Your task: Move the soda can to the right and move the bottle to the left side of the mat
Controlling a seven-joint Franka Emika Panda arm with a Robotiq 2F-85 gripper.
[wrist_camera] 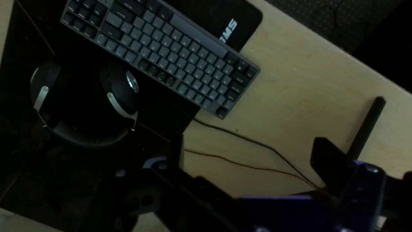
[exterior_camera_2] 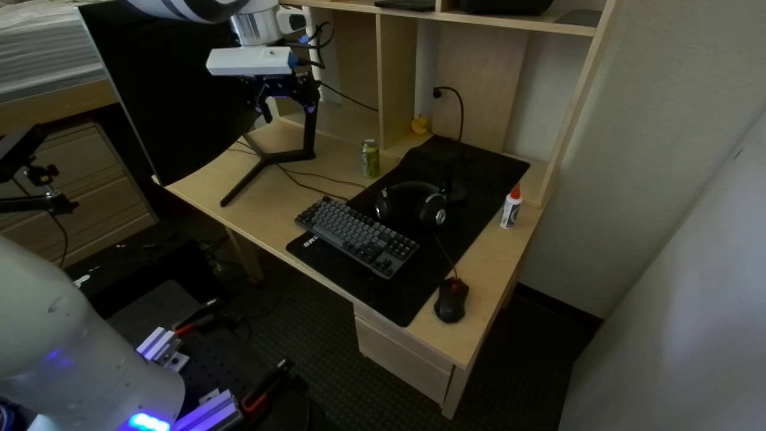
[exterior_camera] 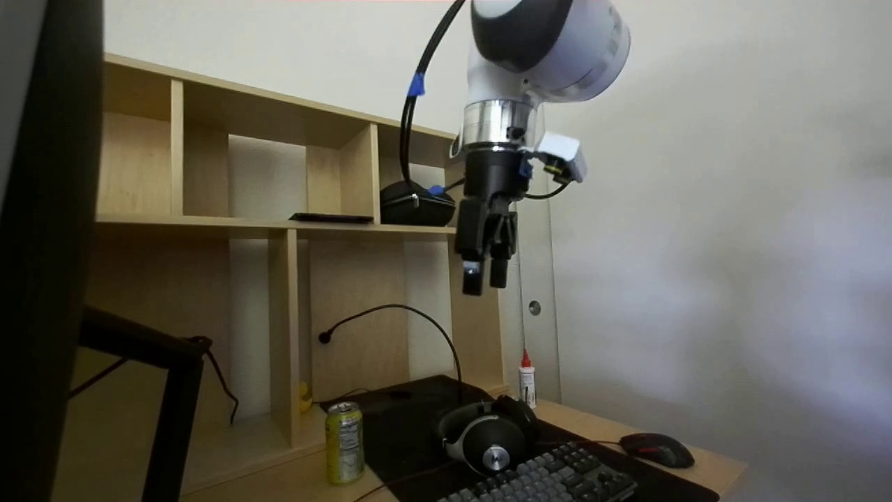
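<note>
We have the worktop (exterior_camera_2: 479, 269) spread out well below our fingers (exterior_camera: 472, 280), which hang in mid-air, tips down, parted wide with nothing in their grip; in the wrist view no object stands between them. Next in size comes the black mat (exterior_camera_2: 467, 221), lower than the fingers and off to one side of them, and the keyboard (exterior_camera_2: 359, 236) lies down on that same side, mostly on the mat with one end over the worktop. Below the fingers too, farther in on the mat, sit the headphones (exterior_camera: 491, 439). The soda can (exterior_camera_2: 370, 159) stands upright on the worktop, well below the fingers and to their side, just beside the mat's edge; the wrist view does not show it. The slimmer bottle (exterior_camera_2: 510, 212) also stands upright below the fingers, but past the mat's opposite edge, and we judge it the farther reach. Neither thing looks to be on its goal side, so we take the step in hand to be the approach to the can. The next move calls for us to bring the fingers down and across until one stands on each side of the can, then close gently, since thin metal could dent; carrying it over would want height enough to clear the headphones.
</note>
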